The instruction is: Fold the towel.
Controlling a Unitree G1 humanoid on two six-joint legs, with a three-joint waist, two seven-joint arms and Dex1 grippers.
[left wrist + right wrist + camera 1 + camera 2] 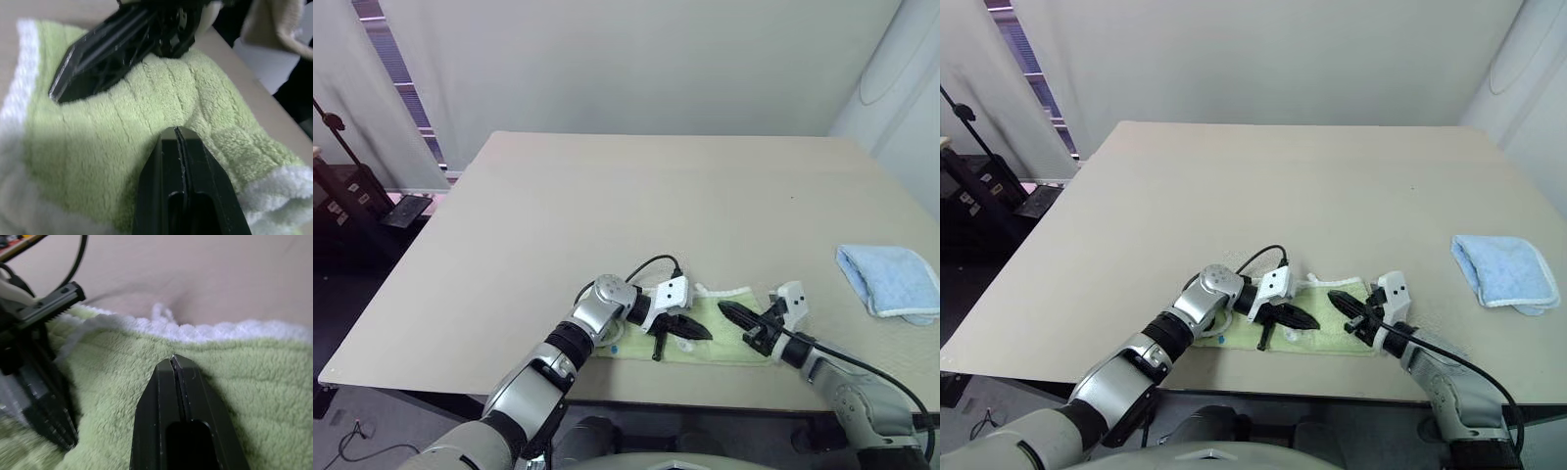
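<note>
- Left eye view showed the light green terry towel with white piped edging [724, 328] lying folded into a narrow band at the lower centre of the frame, close to the near edge of the large beige table [607, 196].
- A small white loop [164, 313] stuck out from the towel's white edging on the side away from the robot.
- The left gripper [690, 329] lay low over the left half of the towel, pointing toward the right of the frame; its two black fingers were pressed together with no cloth between them, as the left wrist view made plain.
- The right gripper [732, 314] sat at the right half of the towel, pointing toward the left of the frame; its fingers also met tip to tip, holding nothing, over the green pile.
- The two grippers' tips faced each other, near but apart.
- A smaller light blue folded cloth [891, 279] rested at the right edge of the frame, well apart from the towel.
</note>
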